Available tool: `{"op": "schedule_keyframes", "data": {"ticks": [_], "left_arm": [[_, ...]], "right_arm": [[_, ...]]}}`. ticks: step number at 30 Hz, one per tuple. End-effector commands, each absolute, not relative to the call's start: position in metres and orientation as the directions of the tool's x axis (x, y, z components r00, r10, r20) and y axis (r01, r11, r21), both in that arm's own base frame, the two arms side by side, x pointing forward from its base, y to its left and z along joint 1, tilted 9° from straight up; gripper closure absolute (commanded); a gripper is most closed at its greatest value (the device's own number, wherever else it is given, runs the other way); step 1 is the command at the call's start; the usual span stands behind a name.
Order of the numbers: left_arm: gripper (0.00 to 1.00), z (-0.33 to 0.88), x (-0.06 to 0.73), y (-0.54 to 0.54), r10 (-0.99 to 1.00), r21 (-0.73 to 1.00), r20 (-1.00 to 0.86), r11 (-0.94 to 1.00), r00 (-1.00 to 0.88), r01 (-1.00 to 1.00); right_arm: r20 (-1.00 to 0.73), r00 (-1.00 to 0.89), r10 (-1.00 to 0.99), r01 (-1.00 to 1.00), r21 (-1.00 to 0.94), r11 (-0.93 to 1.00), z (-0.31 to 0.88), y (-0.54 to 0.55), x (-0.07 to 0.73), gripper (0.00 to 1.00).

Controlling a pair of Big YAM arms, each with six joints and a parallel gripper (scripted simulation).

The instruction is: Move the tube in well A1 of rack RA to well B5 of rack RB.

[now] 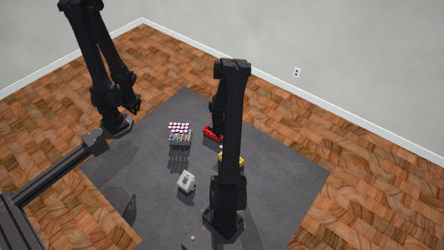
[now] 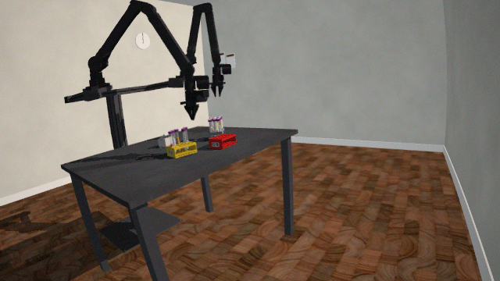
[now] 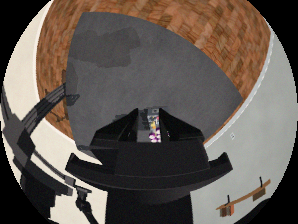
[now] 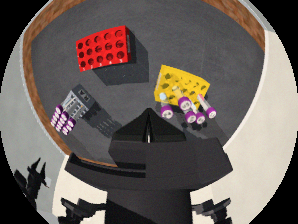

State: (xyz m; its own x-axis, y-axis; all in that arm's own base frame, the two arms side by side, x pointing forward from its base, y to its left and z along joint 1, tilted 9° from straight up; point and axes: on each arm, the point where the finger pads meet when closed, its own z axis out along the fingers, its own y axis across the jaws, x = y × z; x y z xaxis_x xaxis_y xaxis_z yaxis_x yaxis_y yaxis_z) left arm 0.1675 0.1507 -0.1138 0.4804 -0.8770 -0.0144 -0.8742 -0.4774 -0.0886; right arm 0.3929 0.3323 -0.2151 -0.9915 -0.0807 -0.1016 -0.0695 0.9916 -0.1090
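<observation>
The grey rack RA (image 1: 180, 133) holds several purple-capped tubes; it also shows in the right wrist view (image 4: 69, 112). The yellow rack RB (image 2: 181, 149) holds a few purple-capped tubes (image 4: 189, 111) along one side. In the top view the right arm hides most of the yellow rack (image 1: 232, 160). My right gripper (image 2: 191, 114) is shut and empty, high above the table between the yellow and red racks. My left gripper (image 2: 217, 93) hangs high above the grey rack with its fingers slightly apart and nothing in them. I cannot read the well positions.
A red empty rack (image 1: 211, 132) stands beyond the yellow one. A small white button box (image 1: 187, 182) sits nearer the right arm's base (image 1: 225, 215). The left arm's base (image 1: 116, 126) stands at the table's far corner on a black beam.
</observation>
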Motion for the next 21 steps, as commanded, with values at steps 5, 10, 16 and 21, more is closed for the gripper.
{"op": "schedule_keyframes", "data": {"ticks": [5,10,16,21], "left_arm": [[0.70,-0.113,0.169,0.153,-0.877,-0.095,-0.016,-0.477,0.481,-0.874],[0.70,-0.113,0.169,0.153,-0.877,-0.095,-0.016,-0.477,0.481,-0.874],[0.70,-0.113,0.169,0.153,-0.877,-0.095,-0.016,-0.477,0.481,-0.874],[0.70,-0.113,0.169,0.153,-0.877,-0.095,-0.016,-0.477,0.481,-0.874]], "right_arm": [[-0.167,-0.979,-0.115,-0.107,-0.056,0.993,-0.186,0.359,0.414,1.00],[-0.161,-0.981,-0.109,-0.101,-0.061,0.993,-0.189,0.355,0.415,1.00],[-0.160,-0.981,-0.109,-0.101,-0.062,0.993,-0.189,0.354,0.414,1.00],[-0.160,-0.981,-0.109,-0.101,-0.062,0.993,-0.189,0.354,0.414,1.00]]}}
